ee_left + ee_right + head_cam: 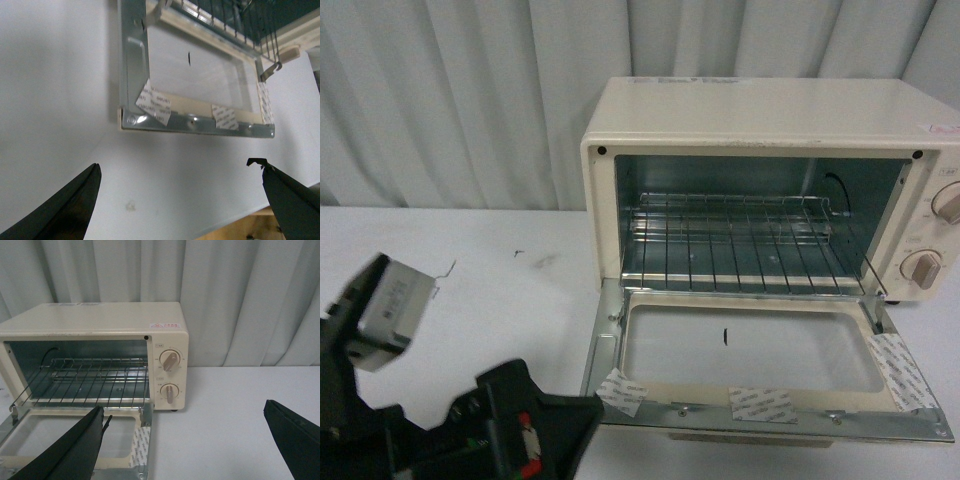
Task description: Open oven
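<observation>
The cream-white oven [760,120] stands on the white table with its glass door [750,350] dropped flat toward me. A wire rack [735,240] shows inside, and two pinkish knobs [923,268] sit on the right panel. My left gripper [180,200] is open, hovering over bare table just in front of the door's front edge [195,125], holding nothing. My right gripper [182,440] is open too, above the table in front of the oven's right end, touching nothing. The door's handle is hidden under the door.
A pleated white curtain [450,90] hangs behind the table. The left arm's black body [430,420] fills the lower left of the front view. White tape patches [760,403] sit on the door frame. The table's front edge [235,225] lies close beneath the left gripper.
</observation>
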`<state>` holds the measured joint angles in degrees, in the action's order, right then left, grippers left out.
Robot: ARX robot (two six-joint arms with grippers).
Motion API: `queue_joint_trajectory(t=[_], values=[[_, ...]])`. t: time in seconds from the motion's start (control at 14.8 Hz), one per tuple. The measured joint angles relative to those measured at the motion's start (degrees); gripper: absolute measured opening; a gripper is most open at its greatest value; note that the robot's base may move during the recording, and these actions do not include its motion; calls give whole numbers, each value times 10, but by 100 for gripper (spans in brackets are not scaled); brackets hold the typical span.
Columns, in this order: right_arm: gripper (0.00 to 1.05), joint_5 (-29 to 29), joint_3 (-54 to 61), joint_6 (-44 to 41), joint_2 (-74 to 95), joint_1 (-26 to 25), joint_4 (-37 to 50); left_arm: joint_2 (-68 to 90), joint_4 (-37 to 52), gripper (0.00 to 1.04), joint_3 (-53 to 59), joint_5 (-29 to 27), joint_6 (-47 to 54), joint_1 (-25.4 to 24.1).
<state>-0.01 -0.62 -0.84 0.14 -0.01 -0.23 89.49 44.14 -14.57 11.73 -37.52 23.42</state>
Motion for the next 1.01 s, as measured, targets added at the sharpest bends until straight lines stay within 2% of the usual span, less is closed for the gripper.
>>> queue_joint_trajectory(t=[0.13,0.34,0.4,0.47,0.54,0.61,0.88,1.01], values=[[98,0,0,0,0,0,0,-151,-85,98,8,-42,52,-25],[98,0,0,0,0,0,0,-330,-220,98,-12,-69,108,-34],[98,0,0,0,0,0,0,-351,-146,93,-2,-134,148,-18],[98,0,0,0,0,0,0,-381,-87,82,14,-223,215,-20],[98,2,0,0,0,0,-1,-426,-99,71,29,-281,275,-38],[98,1,0,0,0,0,0,-467,-110,57,49,-289,323,-71],[98,0,0,0,0,0,0,-560,-160,6,95,-218,365,-135],[98,0,0,0,0,0,0,-594,-182,2,107,-200,366,-154]])
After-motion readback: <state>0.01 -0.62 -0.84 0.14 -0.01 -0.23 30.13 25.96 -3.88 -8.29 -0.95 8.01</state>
